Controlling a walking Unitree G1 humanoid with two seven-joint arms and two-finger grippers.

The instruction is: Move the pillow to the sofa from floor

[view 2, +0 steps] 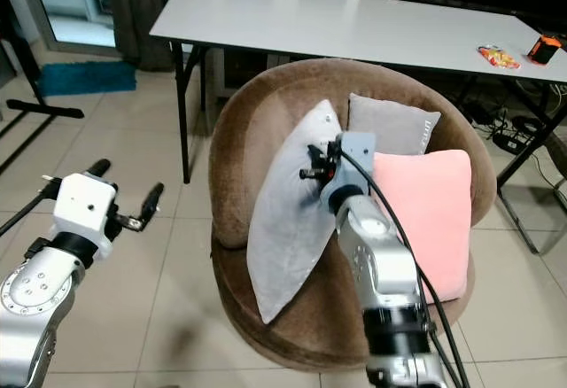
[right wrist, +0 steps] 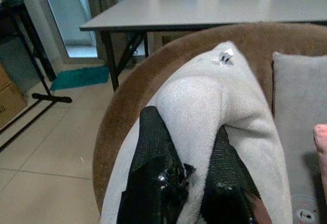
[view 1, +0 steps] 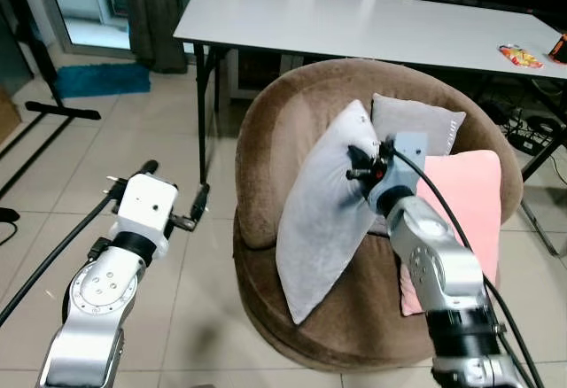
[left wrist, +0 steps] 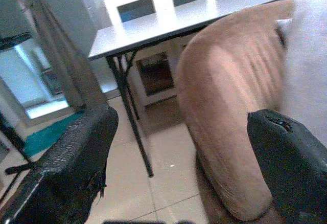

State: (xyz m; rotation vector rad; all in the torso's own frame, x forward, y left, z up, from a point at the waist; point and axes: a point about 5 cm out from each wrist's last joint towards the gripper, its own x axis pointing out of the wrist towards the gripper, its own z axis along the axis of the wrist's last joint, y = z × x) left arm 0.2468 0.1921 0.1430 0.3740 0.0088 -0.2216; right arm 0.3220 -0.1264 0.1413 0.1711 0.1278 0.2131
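Note:
A light grey pillow (view 1: pixel 319 220) stands tilted on the round brown sofa chair (view 1: pixel 275 131), leaning against its back. My right gripper (view 1: pixel 359 168) is shut on the pillow's upper part; in the right wrist view both black fingers (right wrist: pixel 153 157) pinch a fold of the grey pillow (right wrist: pixel 204 101). My left gripper (view 1: pixel 173 195) is open over the tiled floor, left of the chair. In the left wrist view its two fingers (left wrist: pixel 76 152) stand wide apart with the sofa chair (left wrist: pixel 230 106) between them at a distance.
A second grey cushion (view 1: pixel 421 122) and a pink cushion (view 1: pixel 461 211) rest on the chair's right side. A grey table (view 1: pixel 354 16) stands behind it, with black legs (view 1: pixel 202 113) beside the chair. Cables (view 1: pixel 532 131) lie at right, a black stand (view 1: pixel 53 109) at left.

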